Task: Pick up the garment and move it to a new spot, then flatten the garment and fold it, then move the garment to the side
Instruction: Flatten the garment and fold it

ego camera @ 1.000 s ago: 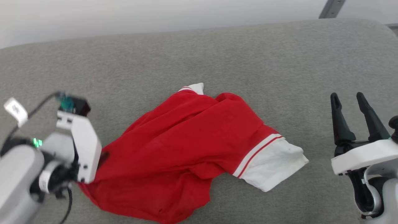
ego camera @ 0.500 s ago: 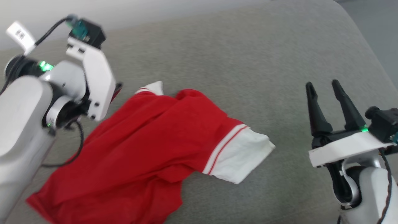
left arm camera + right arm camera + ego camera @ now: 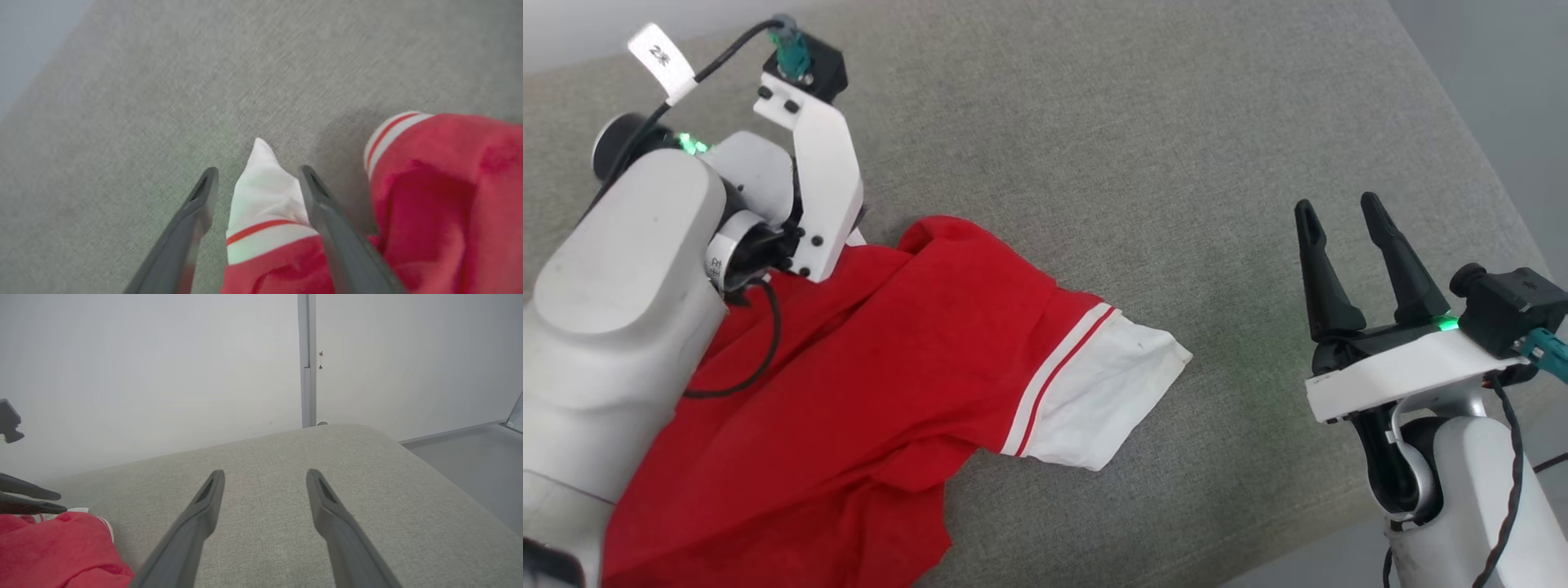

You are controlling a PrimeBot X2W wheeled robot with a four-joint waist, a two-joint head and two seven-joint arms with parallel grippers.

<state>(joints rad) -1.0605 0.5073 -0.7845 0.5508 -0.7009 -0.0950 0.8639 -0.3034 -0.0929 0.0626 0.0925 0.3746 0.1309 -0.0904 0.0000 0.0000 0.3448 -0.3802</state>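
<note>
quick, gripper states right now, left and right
Left gripper: open, straddling the white sleeve end of the garment, not clamped.
Right gripper: open, empty.

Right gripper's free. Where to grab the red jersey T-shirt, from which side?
The white sleeve end with striped trim: it juts flat from the red soft-fabric jersey T-shirt toward the open right gripper, edges free on the grey cushion. Likely come from the robot's right.

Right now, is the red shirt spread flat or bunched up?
Bunched up: the garment lies crumpled on the grey cushion, one white sleeve end between the open fingers of the left pincer.
</note>
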